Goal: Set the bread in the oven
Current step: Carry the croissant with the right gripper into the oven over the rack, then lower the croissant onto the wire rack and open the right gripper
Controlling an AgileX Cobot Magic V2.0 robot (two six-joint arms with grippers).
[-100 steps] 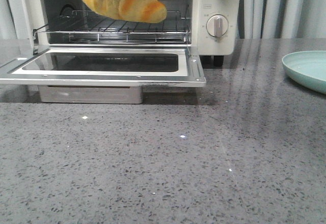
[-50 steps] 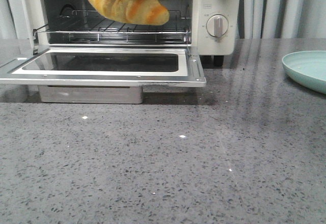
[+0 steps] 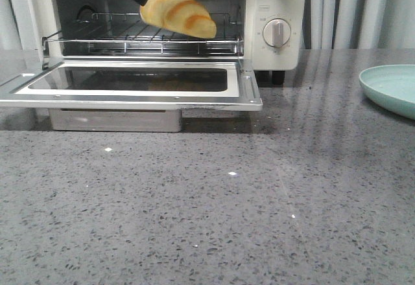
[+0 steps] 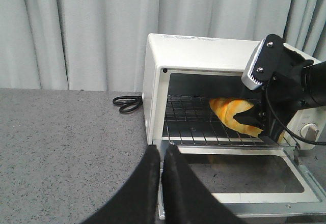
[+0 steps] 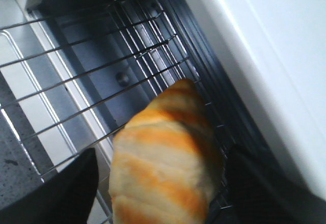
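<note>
A grey speckled stone counter (image 3: pixel 214 207) fills the near part of the front view and runs back to pale curtains. At its far left stands the oven (image 3: pixel 272 19) on black feet, its glass door (image 3: pixel 130 81) dropped open and level, reaching toward the near side. At the right edge a pale green plate (image 3: pixel 392 87) lies on the counter, well apart from the oven. In the left wrist view a black coiled cord (image 4: pixel 127 103) lies beside the oven.
</note>
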